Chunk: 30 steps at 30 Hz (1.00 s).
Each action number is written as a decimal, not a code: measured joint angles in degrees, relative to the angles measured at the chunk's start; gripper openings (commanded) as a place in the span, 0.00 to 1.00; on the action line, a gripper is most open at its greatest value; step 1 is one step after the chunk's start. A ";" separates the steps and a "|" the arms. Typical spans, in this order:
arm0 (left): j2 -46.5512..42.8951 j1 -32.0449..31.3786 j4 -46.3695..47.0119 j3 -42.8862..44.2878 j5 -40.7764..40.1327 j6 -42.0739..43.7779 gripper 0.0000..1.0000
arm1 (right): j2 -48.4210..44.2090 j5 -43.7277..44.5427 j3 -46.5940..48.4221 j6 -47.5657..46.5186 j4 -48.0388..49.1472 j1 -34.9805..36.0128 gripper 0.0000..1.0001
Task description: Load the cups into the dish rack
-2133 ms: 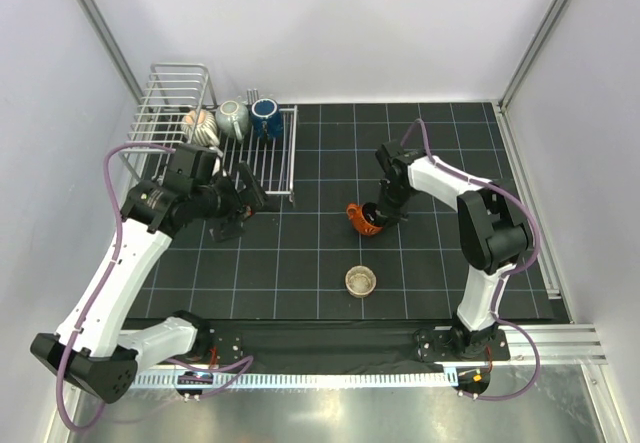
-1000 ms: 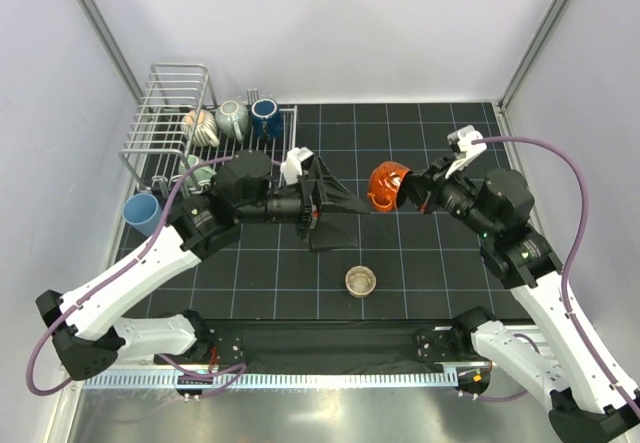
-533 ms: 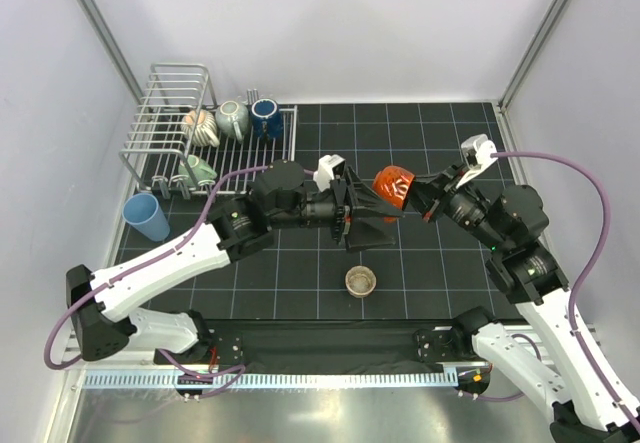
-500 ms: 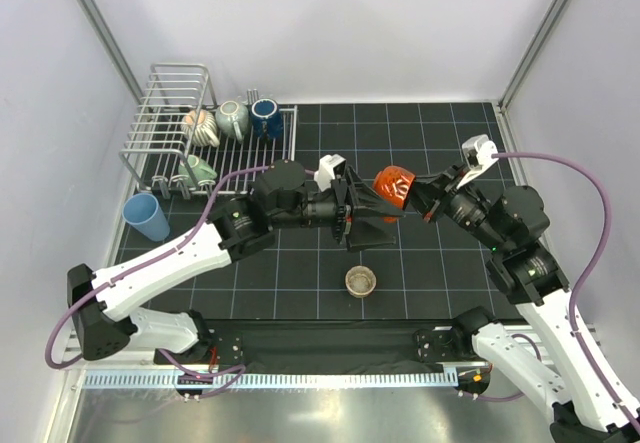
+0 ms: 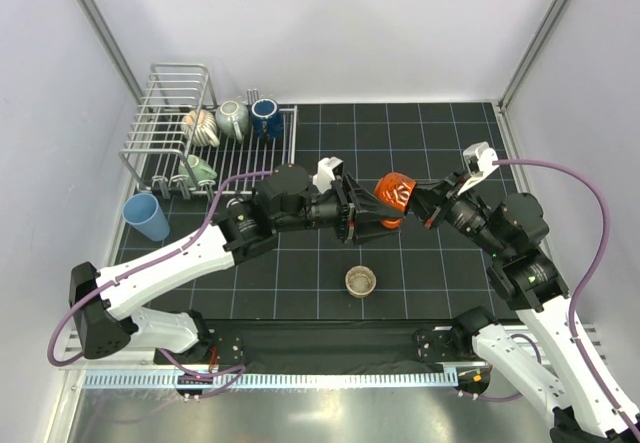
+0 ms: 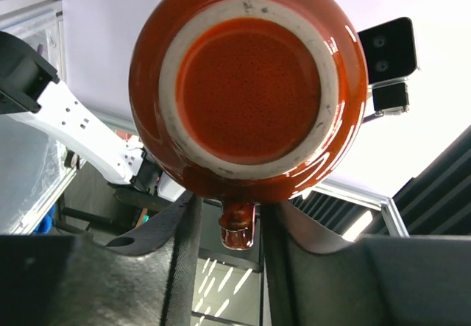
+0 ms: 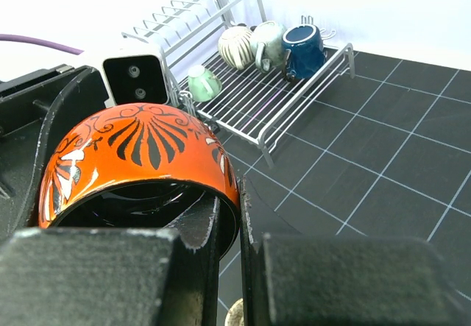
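Currently the orange-brown glazed cup (image 5: 394, 191) hangs above the table (image 5: 300, 253), well apart from the dish rack (image 5: 165, 113), its rim pinched in the right gripper (image 5: 413, 200). The left gripper (image 5: 383, 209), half-narrowed, flanks its handle; contact is unclear. It looks rigid, slick and breakable, so clamping the rim wall seems safest.

A dish rack (image 5: 168, 93) sits in the table's (image 5: 440, 143) far-left corner, with three cups (image 5: 203, 126) (image 5: 234, 117) (image 5: 266, 116) in a row at its far side and a fourth cup (image 5: 198, 171) at its near side, a tumbler (image 5: 147, 216) on the table just off its near-left corner, a small cup (image 5: 361, 282) by the middle of the near edge, and a mug (image 5: 394, 192) in the air over the table's middle.
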 measured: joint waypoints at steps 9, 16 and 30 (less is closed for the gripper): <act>0.02 0.00 1.90 0.00 -0.83 -0.63 0.00 | -0.15 0.02 -0.20 0.22 0.15 0.00 0.04; 0.02 -0.20 2.10 0.00 -1.18 0.59 0.00 | -0.24 0.28 -0.07 0.33 -0.20 -0.04 0.23; -3.52 0.28 -10.73 0.79 -8.00 9.94 0.00 | -0.52 5.62 1.73 1.25 -6.95 0.02 0.64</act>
